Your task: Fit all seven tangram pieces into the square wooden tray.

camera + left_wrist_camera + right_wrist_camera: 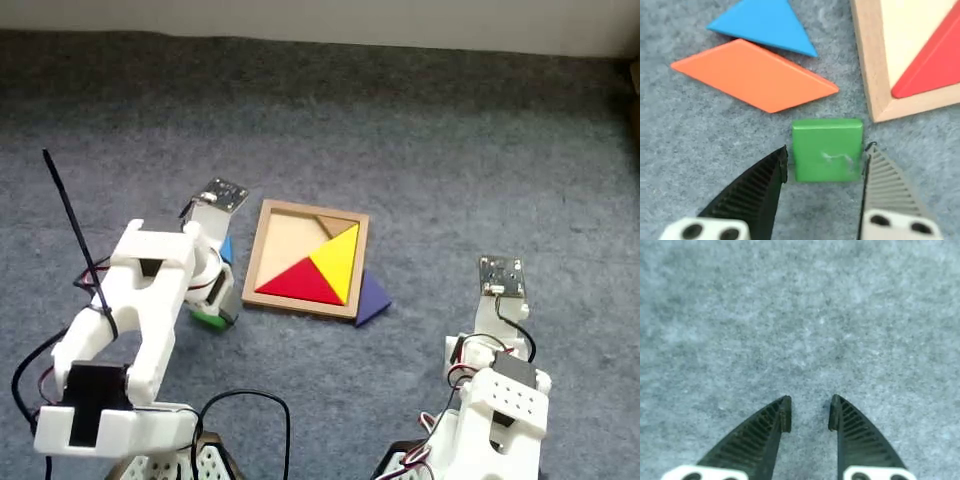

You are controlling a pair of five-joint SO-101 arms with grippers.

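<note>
Green and square, the green square piece (827, 135) lies flat on the grey carpet (800, 305) between the spread jaws of the left gripper (826, 150). The pale jaw stands right at one edge of it, while a thin strip of carpet shows between the black jaw and the opposite edge, so the piece is bracketed, not pinched. Just beyond the jaw tips, past the square, lies the orange parallelogram (755, 75), close to the square but apart from it. Farther out along the same line is the blue triangle (765, 22), its long edge just beside the parallelogram. Ahead of the pale jaw and off to its side sits a corner of the square wooden tray (870, 60), near the green square without touching it. Inside that corner the red triangle (932, 60) lies against the rim. In the high view the yellow triangle (338, 262) is in the tray edge to edge with the red one, and the rest of the tray floor is mostly bare wood. The purple triangle (372, 297) lies on the carpet against the tray's outer corner, on the side away from the left jaws. The right gripper (810, 412) hangs over bare carpet, well apart from the tray, its jaws parted by a narrow gap with nothing between them.
</note>
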